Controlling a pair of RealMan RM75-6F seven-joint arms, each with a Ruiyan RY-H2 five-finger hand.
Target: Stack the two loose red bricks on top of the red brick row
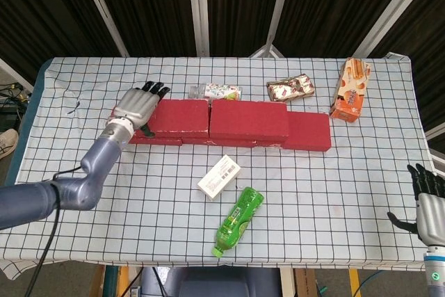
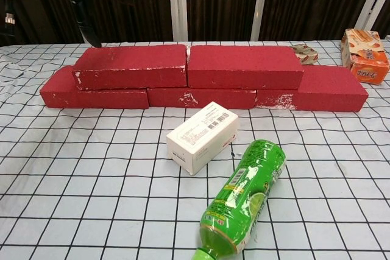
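We find the table, under a checked cloth, carrying a bottom brick row of three red bricks laid end to end. Two more sit on top: the left upper brick and the right upper brick, butted together and bridging the joints below. We judge both loose bricks placed and the stack complete or nearly so.

The bricks look rigid and blocky, with a rough, chipped red coating showing white at the edges. We expect them to be stiff and not slippery; their weight cannot be told. The sound grip would be across the short width near mid-length, thumb on one long face, fingers on the other.

The left hand hovers above the left end of the left upper brick, fingers spread and holding nothing; in the chest view it appears only at the top edge. The right hand hangs off the table's near right corner, fingers apart, empty.

Lesser items: green bottle lying down, white box, orange carton, snack packet, small bottle.
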